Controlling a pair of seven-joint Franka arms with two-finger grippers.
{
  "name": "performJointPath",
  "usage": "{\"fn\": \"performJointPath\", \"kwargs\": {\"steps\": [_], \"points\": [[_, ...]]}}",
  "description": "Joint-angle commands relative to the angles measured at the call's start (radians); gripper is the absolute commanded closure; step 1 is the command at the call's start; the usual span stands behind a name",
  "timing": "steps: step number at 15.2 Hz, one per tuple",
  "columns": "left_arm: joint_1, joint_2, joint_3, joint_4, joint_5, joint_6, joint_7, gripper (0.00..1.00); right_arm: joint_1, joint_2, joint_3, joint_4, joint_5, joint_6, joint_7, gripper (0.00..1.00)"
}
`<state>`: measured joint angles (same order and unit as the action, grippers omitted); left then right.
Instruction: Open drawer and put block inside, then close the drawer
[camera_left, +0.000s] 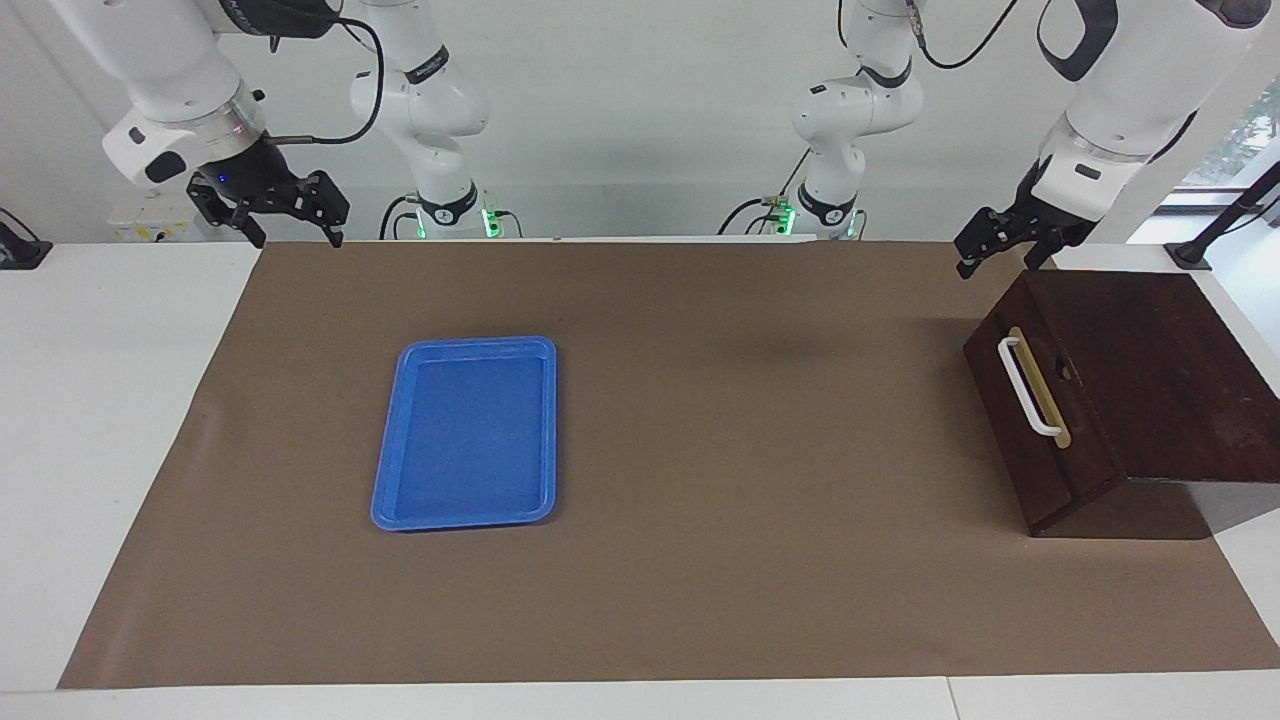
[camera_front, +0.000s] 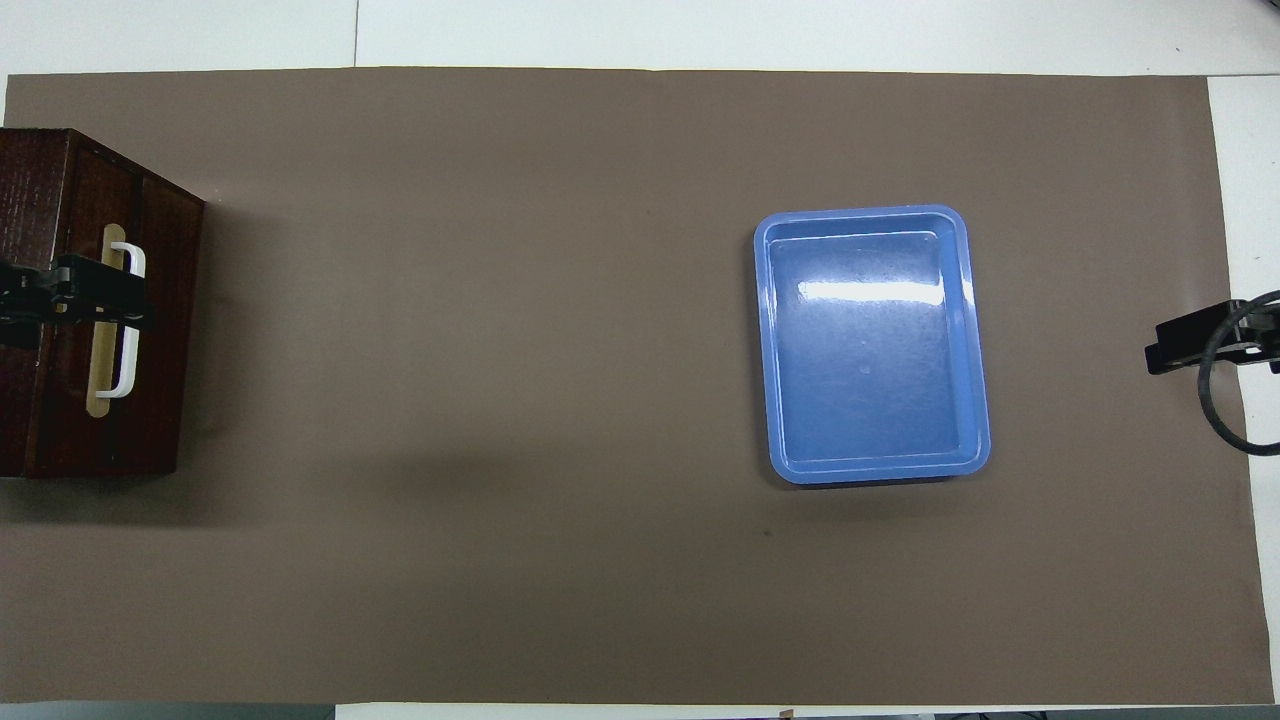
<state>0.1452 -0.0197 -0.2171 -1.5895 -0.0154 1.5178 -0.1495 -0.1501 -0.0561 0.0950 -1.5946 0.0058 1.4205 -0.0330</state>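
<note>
With the drawer shut, I'd lift my empty, wide-open left claw (camera_left: 1002, 250) straight clear of the dark brown wooden drawer (camera_left: 1030, 420) and its white bar handle (camera_left: 1028, 388), while the equally open, empty right claw (camera_left: 290, 215) waits.

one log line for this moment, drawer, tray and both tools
drawer: shut, handle free | blue tray: empty | block: not visible | left tool: open, raised over mat beside drawer box | right tool: open, waiting at table edge

Bare brown mat (camera_left: 760, 480) between shut drawer (camera_left: 1035, 430) and blue tray (camera_left: 465, 432), nothing in front of the white handle (camera_left: 1028, 388).
</note>
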Motion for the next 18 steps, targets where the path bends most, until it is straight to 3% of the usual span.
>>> {"fn": "performJointPath", "kwargs": {"steps": [1, 7, 18], "points": [[-0.013, -0.026, 0.004, -0.017, -0.011, 0.012, -0.044, 0.0, -0.009, -0.013, 0.006, -0.01, 0.016, 0.0, 0.012, 0.0], [-0.015, -0.034, 0.002, -0.038, -0.011, -0.002, 0.168, 0.0, -0.009, -0.013, 0.006, -0.01, 0.016, 0.0, 0.012, 0.0], [-0.022, -0.049, 0.002, -0.058, -0.011, -0.014, 0.169, 0.0, -0.009, -0.013, 0.006, -0.01, 0.016, 0.0, 0.012, 0.0]]}}
